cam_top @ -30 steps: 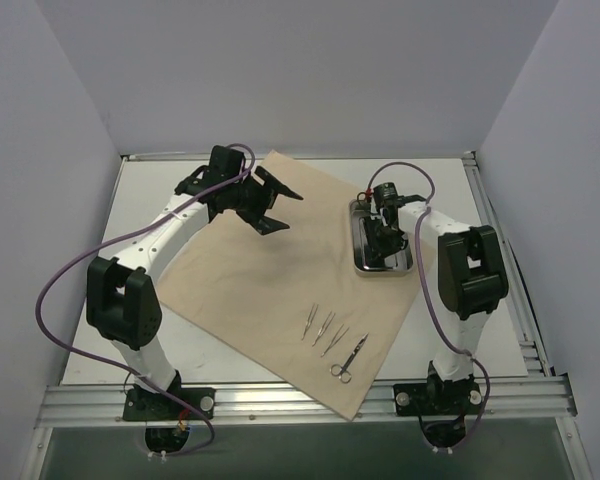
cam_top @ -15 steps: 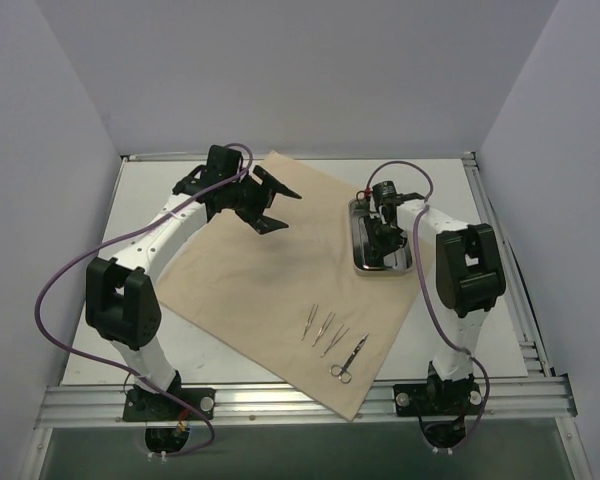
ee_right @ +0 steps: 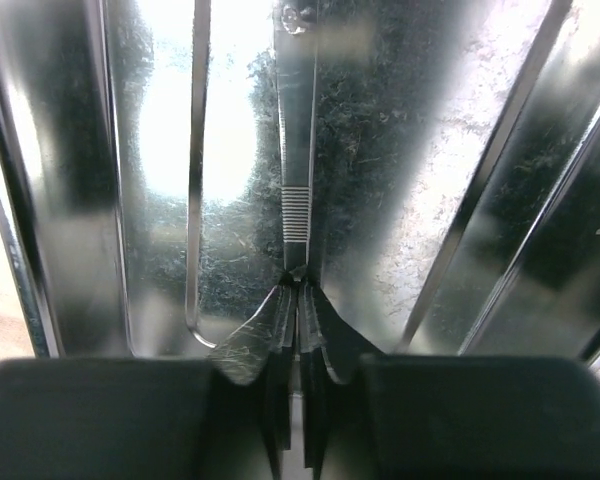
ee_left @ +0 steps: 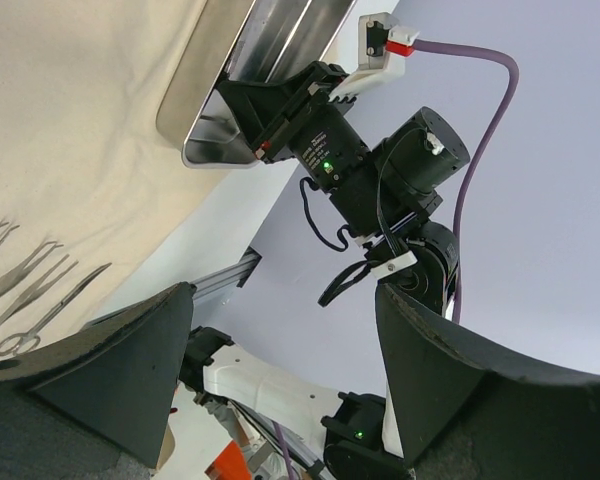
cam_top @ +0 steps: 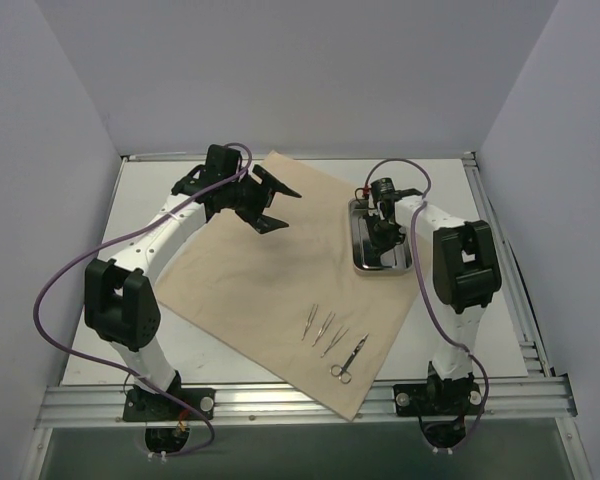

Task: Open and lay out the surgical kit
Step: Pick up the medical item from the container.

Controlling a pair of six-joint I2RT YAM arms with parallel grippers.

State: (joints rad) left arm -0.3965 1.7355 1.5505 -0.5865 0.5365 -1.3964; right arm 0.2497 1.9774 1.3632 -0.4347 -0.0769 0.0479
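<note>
So, the right gripper (ee_right: pixel 298 300) is down inside the steel tray (cam_top: pixel 364 264), its fingers pressed together on the near end of a thin ribbed scalpel handle lying along the tray floor. Left of the tray, the left gripper (cam_top: pixel 272 207) hangs with jaws wide apart, holding nothing, above the spread tan wrap sheet (cam_top: pixel 250 290), whose right corner carries the tray. Nearer the arm bases than the tray, three slim instruments (cam_top: pixel 327 324) and the scissors (cam_top: pixel 348 362) lie side by side on the sheet.
</note>
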